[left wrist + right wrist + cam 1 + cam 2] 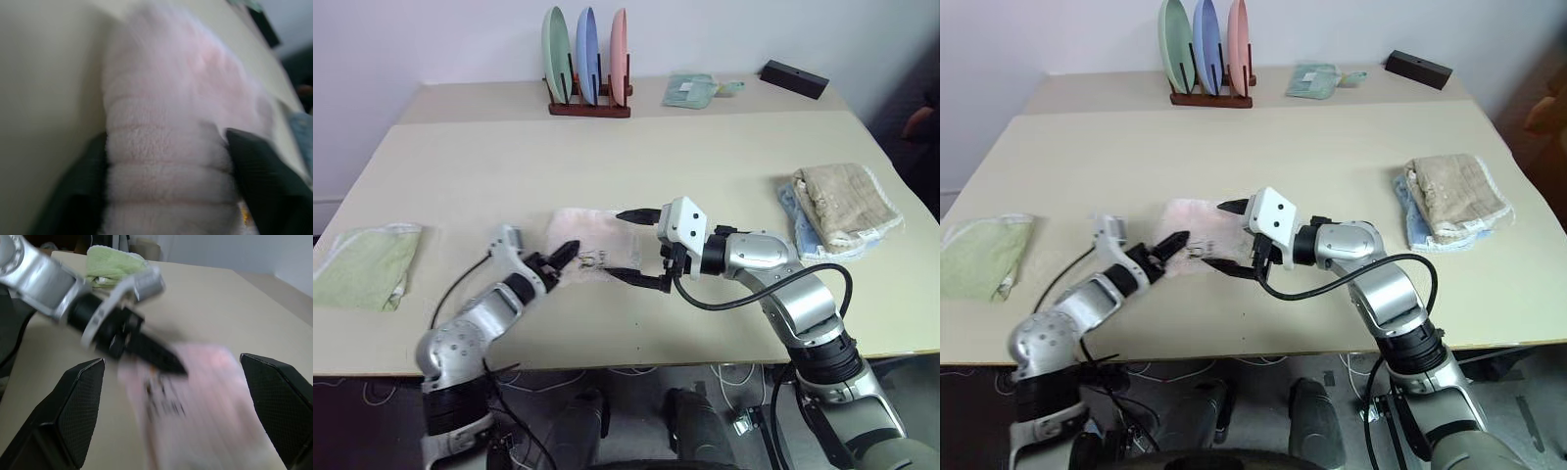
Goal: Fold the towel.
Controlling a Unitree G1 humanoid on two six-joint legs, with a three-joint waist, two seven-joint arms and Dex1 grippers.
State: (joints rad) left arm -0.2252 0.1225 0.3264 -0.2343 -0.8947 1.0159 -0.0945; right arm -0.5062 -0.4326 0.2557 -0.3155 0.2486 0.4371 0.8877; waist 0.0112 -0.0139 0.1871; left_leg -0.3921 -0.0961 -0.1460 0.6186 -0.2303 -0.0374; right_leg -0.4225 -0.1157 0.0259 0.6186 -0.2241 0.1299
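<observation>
Resting as a compact folded bundle near the middle of the table point(724, 157), the towel point(592, 240) sits between the two arms, its dark printed mark facing up near the front edge. The right pincer point(641, 247) hovers just above it with its fingers spread wide and nothing between them. The left pincer point(563, 257) is at the bundle's near-left edge; its wrist view shows the stacked pink folds lying between its two black fingers point(264, 171), but whether they are pressing the cloth I cannot tell. The main risk, as I judge it, is that if the left arm pulls away while a layer is caught, the stack would drag or spring open. A careless downward sweep of the right pincer could likewise skew the layers.
</observation>
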